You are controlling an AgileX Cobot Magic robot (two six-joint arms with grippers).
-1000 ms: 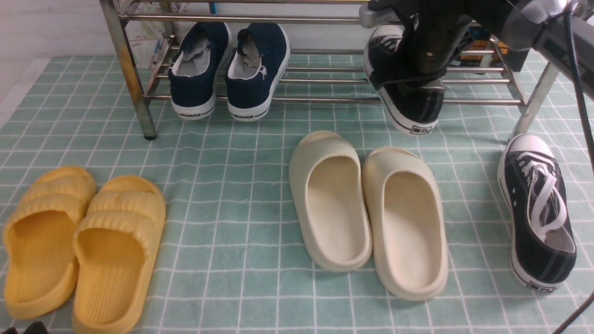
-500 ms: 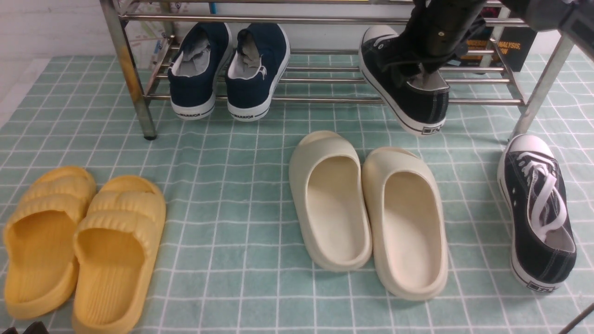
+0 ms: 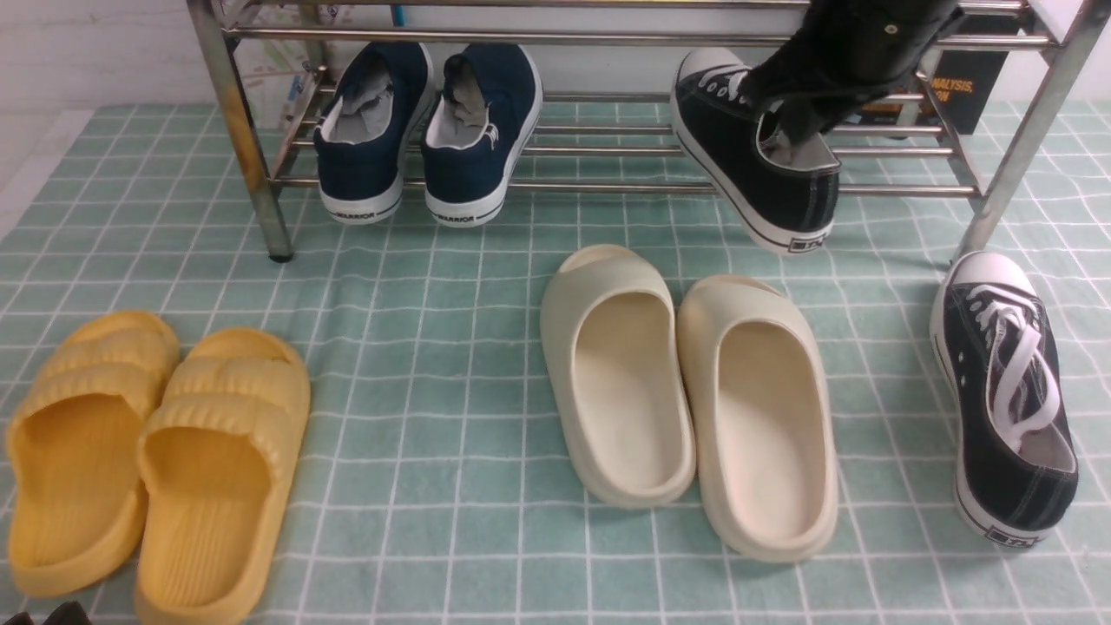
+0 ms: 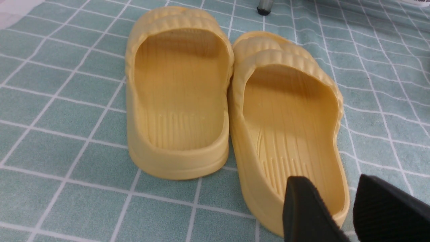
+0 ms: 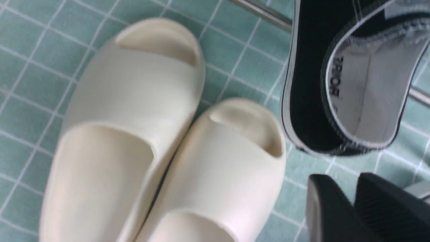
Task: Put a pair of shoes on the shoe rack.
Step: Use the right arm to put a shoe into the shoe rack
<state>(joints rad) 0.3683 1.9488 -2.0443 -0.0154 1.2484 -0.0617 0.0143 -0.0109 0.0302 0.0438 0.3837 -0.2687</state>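
Two yellow slides (image 3: 147, 451) lie at the far left on the checked mat (image 3: 434, 286). The left gripper (image 4: 331, 179) hangs near the heel of one, its jaws apart and empty, and nothing on that side has shifted. Further along, the navy sneakers (image 3: 425, 130) sit on the lower shelf of the shoe rack (image 3: 608, 187). The cream slides (image 3: 686, 391) lie side by side on the mat in front of it. Both pairs are where they were.

The change is to the right of them. A second ago the right gripper (image 5: 339, 178) gripped the first black sneaker (image 3: 764, 174) at its opening, tilted over the rack's front bar. Now that sneaker rests on the lower shelf by itself, toe cap towards the back and heel hanging out past the front bar. The right gripper has lifted clear of the shoe, and in its wrist view its jaws look slightly apart and empty. One half of the pair therefore seems delivered, though the overhanging heel may want watching.

Farthest right, the second black sneaker (image 3: 1007, 408) lies on the mat just beside the rack's right leg, untouched. I judge it to be the next pick-up.
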